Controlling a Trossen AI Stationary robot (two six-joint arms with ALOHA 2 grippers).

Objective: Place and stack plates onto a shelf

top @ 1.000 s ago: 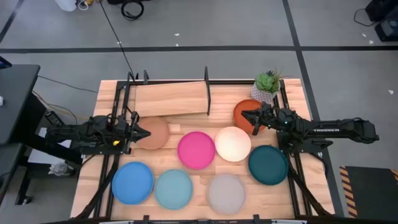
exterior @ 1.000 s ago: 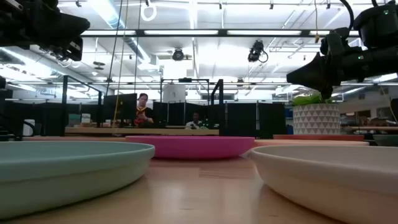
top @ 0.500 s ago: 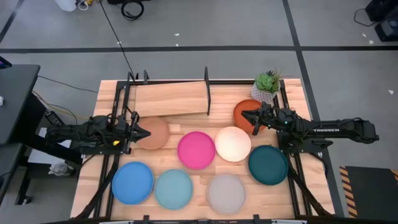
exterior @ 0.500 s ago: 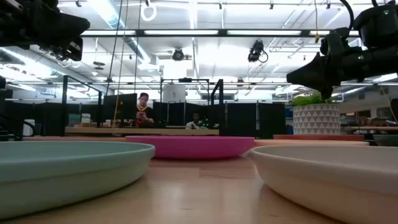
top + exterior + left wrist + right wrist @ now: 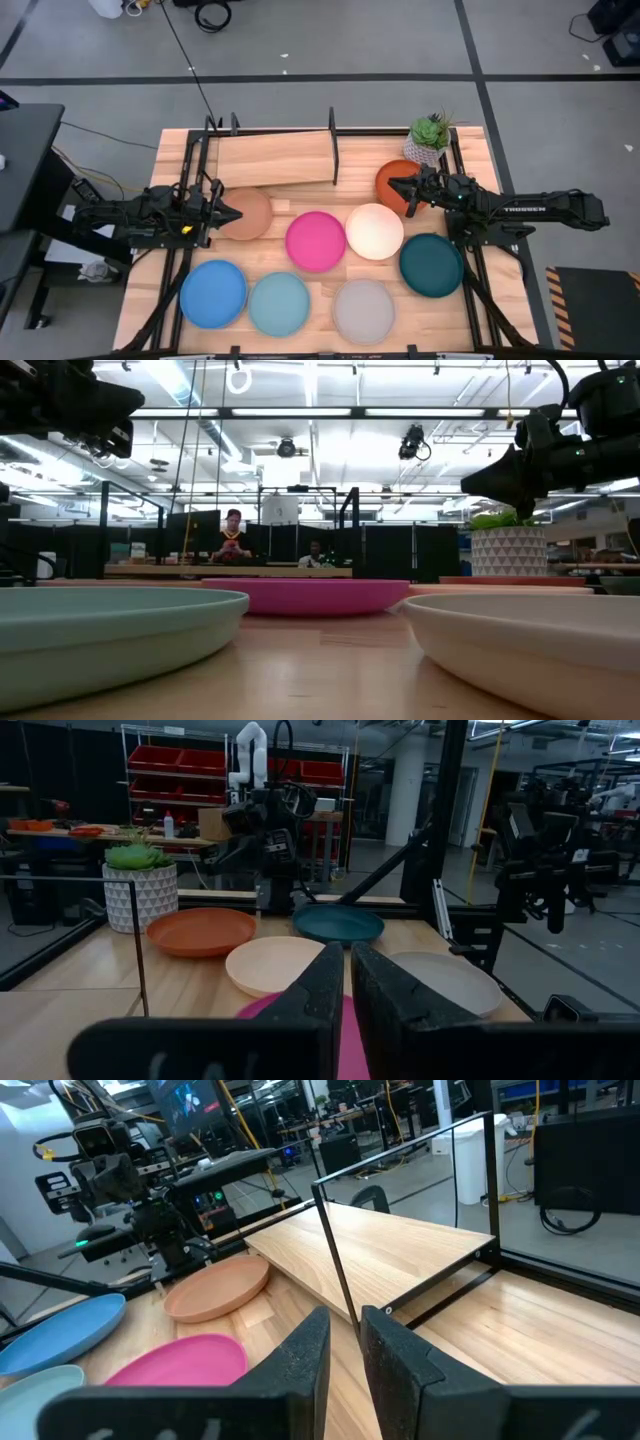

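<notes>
A potted plant [image 5: 431, 138] crowds the table's [image 5: 300, 215] far right corner beside the orange plate [image 5: 392, 178]. The shelf [image 5: 275, 158] lies bare along the far edge. All 8 matte plates [image 5: 316, 240] sit on the slats. The left gripper [image 5: 228, 211] hovers over the tan plate [image 5: 250, 213], the right gripper [image 5: 395, 187] over the orange; both have their fingers nearly together, holding nothing.

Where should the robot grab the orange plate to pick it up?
Probably the raised rim. The orange plate lies flat and shallow, so only its thin edge fits between fingers. The right tool hovers above it, so coming down onto the near rim looks best; the plant pot crowds the far side.
</notes>
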